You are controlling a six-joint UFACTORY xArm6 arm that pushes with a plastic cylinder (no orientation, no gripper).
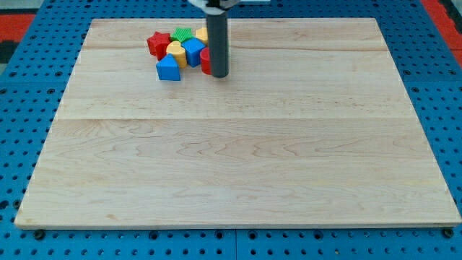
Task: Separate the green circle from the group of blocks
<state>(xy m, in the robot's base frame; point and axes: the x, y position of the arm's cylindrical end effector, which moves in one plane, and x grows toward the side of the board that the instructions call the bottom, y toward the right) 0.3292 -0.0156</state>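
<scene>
A green star (183, 34) sits at the back of a small bunch of blocks, near the view's top and a bit left of the middle of the desk (238, 159). The green circle is at the bunch's right side, almost wholly hidden behind the rod. The green star touches the blocks in front of it.

Just to its left is a red star (157, 43). In front of the green star is a yellow block (175, 50), and beside that a blue cube (193, 51). At the front left of the bunch is another blue block (168, 68) with a pointed top. A bit of yellow (201, 35) peeks out by the rod, and a red block (206, 61) is partly hidden behind the rod.

My tip (219, 75) rests on the desk on the right side of the bunch, right next to the red block. It is right by the green circle too. There is no hand on this arm, only the dark rod.

The desk is pale wood on a blue board with holes (22, 108).
</scene>
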